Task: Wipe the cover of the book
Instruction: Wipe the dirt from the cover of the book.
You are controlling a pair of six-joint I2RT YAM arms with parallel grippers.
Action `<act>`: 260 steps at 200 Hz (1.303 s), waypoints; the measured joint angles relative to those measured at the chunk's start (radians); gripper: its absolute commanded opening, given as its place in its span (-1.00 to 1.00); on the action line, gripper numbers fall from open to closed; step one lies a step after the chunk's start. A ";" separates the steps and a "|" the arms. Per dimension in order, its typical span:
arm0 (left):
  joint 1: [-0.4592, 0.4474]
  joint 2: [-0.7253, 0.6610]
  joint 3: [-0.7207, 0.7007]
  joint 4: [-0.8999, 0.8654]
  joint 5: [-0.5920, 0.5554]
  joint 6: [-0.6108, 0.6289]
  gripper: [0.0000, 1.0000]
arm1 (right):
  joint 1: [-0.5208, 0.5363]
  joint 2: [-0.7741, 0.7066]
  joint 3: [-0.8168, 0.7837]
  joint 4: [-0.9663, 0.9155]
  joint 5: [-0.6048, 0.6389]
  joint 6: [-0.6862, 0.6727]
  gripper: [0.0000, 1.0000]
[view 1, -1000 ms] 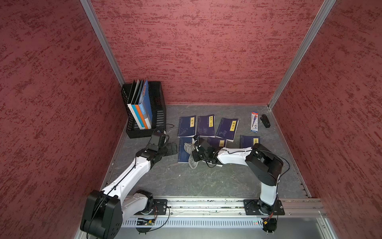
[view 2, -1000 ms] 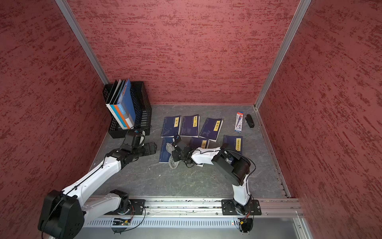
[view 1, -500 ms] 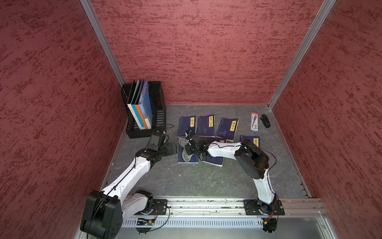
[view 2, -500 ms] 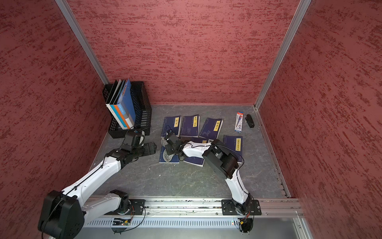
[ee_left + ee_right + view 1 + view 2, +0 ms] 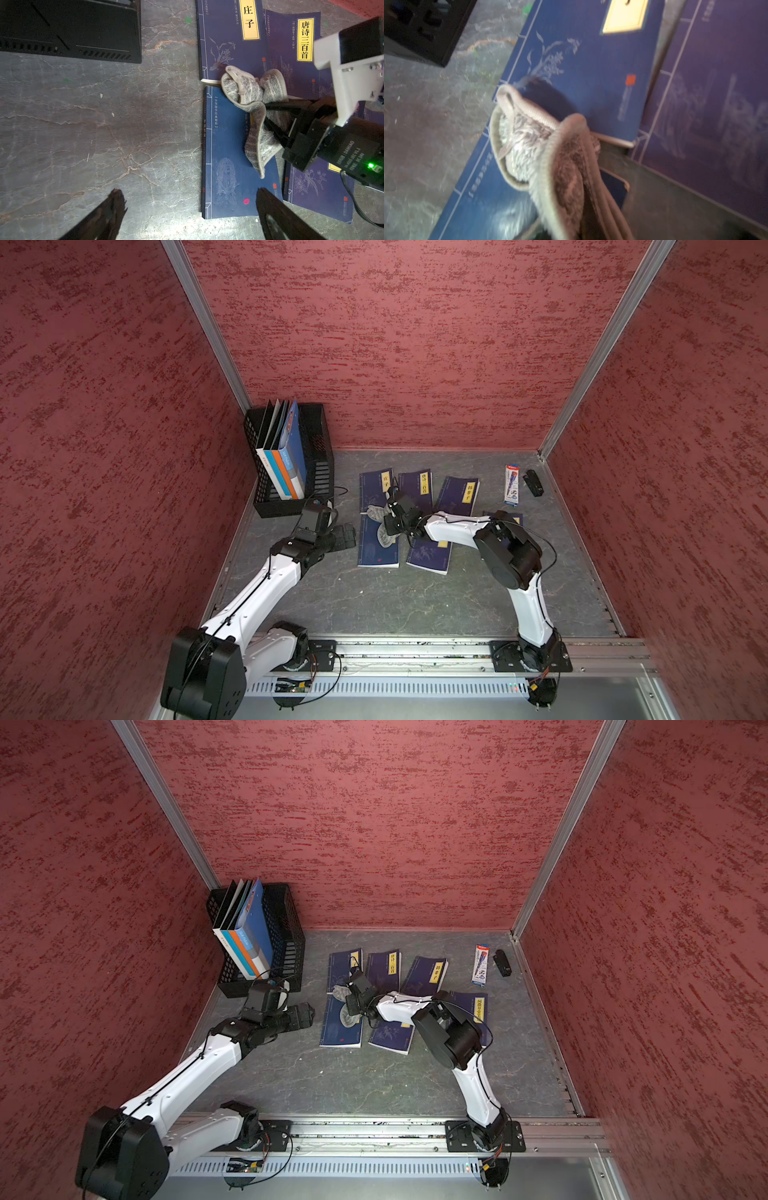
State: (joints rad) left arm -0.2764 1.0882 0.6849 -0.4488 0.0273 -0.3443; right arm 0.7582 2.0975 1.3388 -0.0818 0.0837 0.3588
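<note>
**Right gripper pinches one cloth onto one of six blue books**

The right gripper [image 5: 266, 113] is closed on a grey cloth [image 5: 249, 93], which lies bunched on the book [image 5: 228, 155] directly beneath its tips. That book lies flat on the worktop [image 5: 374, 605]. Its long axis runs crosswise to the right gripper's reach, with the spine on the side facing the left gripper [image 5: 347, 537] and the title end under the cloth. Five other books [image 5: 415, 489] lie flat around and behind the right gripper. The left gripper is spread wide and holds nothing. It sits just off the book's spine side, and no finger touches the book. Behind the left gripper stands one black rack [image 5: 320, 472] with about four upright folders [image 5: 286, 464]. Far beyond the right gripper's wrist lie one pen pack [image 5: 511, 485] and one small black item [image 5: 534, 483].
</note>
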 measured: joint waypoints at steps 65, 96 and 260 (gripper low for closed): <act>0.005 0.009 0.000 0.001 0.006 0.000 0.99 | 0.085 -0.192 -0.294 0.078 -0.019 0.060 -0.81; 0.006 0.023 0.000 0.001 0.020 -0.001 0.99 | 0.118 -0.201 -0.305 0.077 -0.016 0.074 -0.81; 0.007 0.008 0.000 -0.001 0.042 -0.024 0.99 | 0.122 -0.068 0.134 -0.185 0.083 -0.056 -0.80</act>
State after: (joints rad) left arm -0.2695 1.0966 0.6849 -0.4500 0.0696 -0.3679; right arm 0.8803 2.0293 1.4727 -0.2665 0.1665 0.3031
